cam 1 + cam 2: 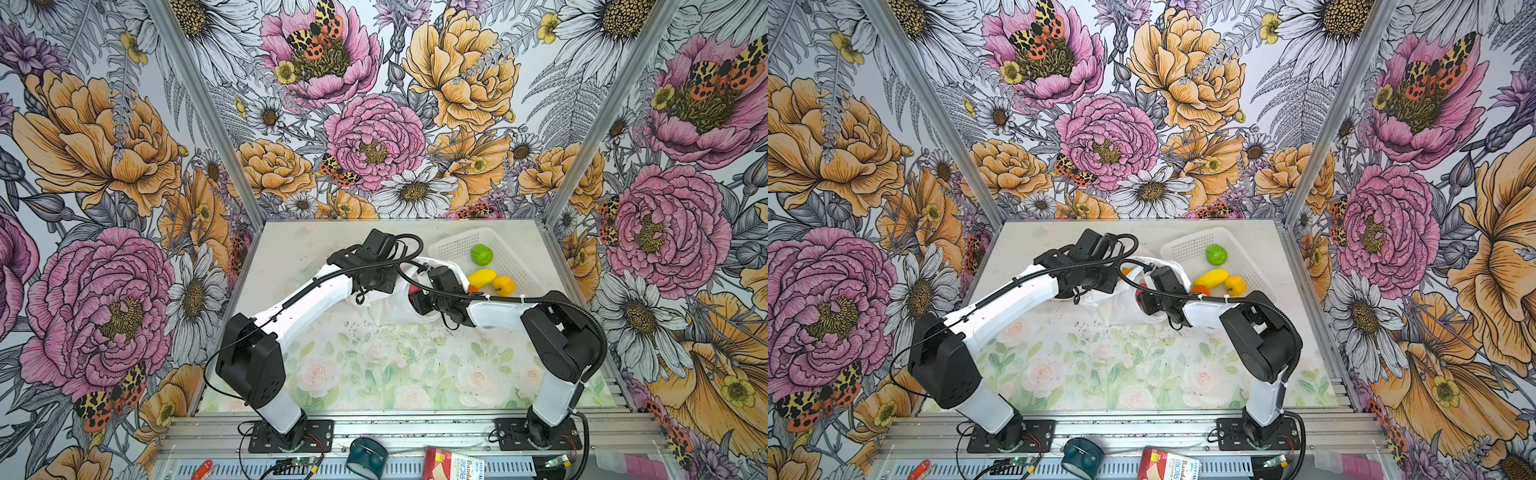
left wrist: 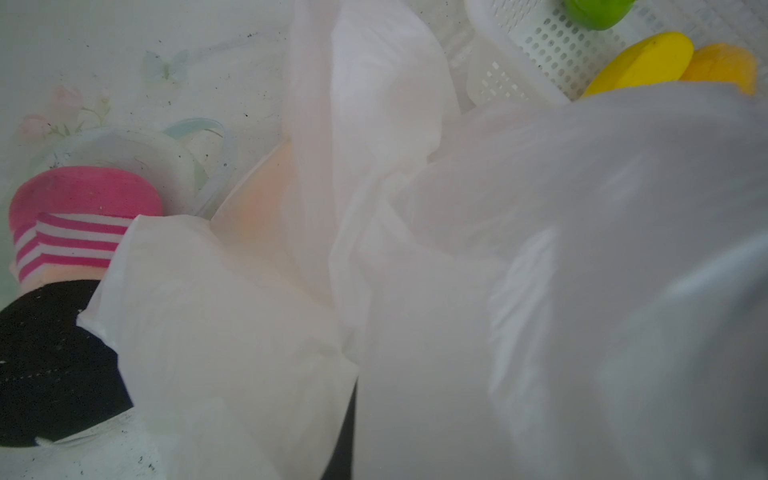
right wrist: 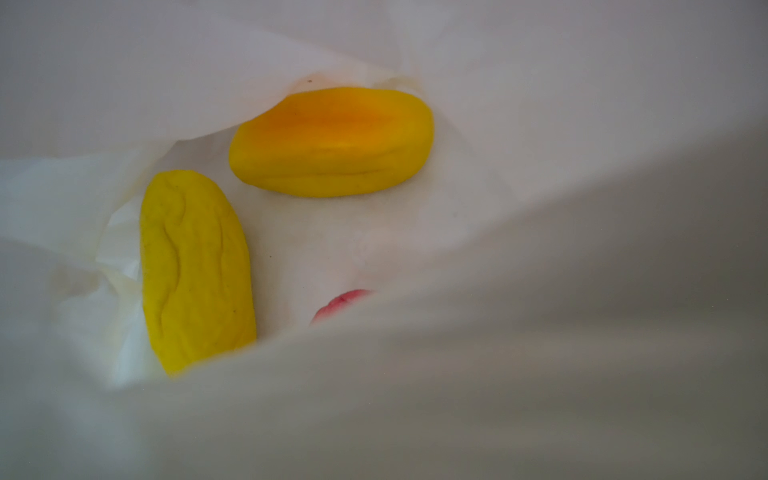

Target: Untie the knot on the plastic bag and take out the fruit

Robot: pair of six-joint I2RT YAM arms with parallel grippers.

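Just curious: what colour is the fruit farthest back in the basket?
Green fruit, clearest in a top view.

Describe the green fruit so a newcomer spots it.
Find the white perforated basket at the table's far right. The green fruit lies inside, at the back. It alone is green; beside it lie a long yellow fruit and an orange-yellow fruit.

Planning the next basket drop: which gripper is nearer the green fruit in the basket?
Right. The right gripper is at the plastic bag mouth, beside the basket. The left gripper is farther from the green fruit, at the bag's opposite side.
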